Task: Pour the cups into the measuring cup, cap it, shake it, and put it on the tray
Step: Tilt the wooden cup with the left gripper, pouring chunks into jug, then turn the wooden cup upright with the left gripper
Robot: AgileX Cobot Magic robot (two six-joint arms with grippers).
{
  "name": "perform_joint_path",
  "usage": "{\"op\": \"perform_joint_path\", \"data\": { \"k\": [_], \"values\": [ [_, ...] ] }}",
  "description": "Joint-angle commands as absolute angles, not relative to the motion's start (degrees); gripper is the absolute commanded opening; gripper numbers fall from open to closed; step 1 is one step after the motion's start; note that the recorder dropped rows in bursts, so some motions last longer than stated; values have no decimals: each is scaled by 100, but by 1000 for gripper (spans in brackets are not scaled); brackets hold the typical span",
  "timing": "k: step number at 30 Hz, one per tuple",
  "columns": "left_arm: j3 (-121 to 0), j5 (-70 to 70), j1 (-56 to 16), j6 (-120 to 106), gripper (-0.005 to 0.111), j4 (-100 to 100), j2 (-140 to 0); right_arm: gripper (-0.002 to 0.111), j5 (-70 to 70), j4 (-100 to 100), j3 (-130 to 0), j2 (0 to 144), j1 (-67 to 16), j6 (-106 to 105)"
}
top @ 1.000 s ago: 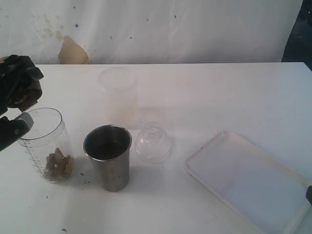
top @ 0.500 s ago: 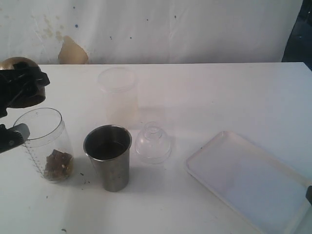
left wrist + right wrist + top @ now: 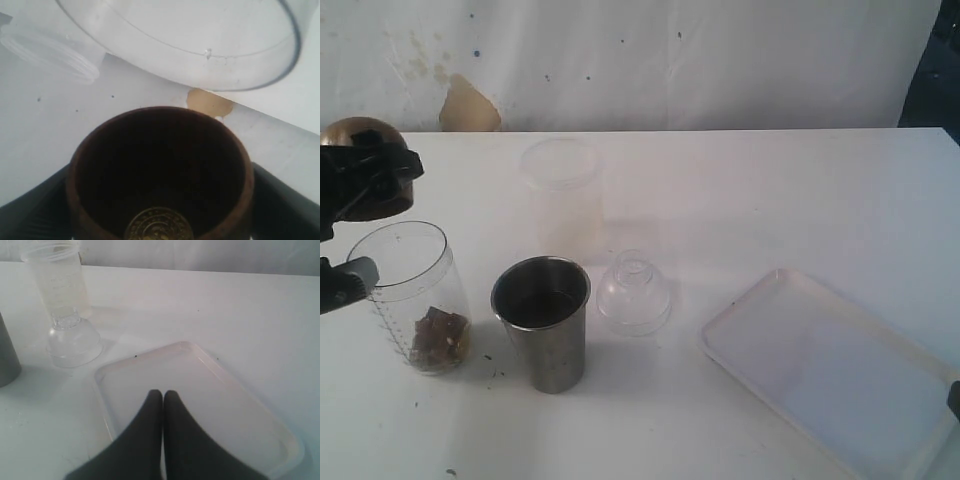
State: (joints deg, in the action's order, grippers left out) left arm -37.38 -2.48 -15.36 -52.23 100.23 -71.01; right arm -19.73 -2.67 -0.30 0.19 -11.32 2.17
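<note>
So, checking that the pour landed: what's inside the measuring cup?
A small heap of brown chunks sits at the bottom of the measuring cup; above them it looks empty. Liquid, if any, can't be made out.

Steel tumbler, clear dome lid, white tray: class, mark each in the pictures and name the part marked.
Steel tumbler (image 3: 548,348): exterior view, outer side wall.
Clear dome lid (image 3: 634,300): exterior view, middle of the dome.
White tray (image 3: 825,382): exterior view, bare floor.
</note>
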Motion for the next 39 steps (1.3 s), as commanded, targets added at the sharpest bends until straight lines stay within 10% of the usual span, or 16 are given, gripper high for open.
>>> {"op": "perform_joint_path", "data": {
  "k": [1,28,39],
  "values": [
    [-3796,-810,-1542,-3999,0,9792,-7067,0,-1963,-276,0,0,-1140,223],
    [-4312,-928,-1517,2404,0,7607,-7067,0,-1963,-276,0,0,-1140,223],
    [-4993,-503,-384,6773,0,7603,-7217,0,-1963,-276,0,0,-1140,223]
  ]
}}
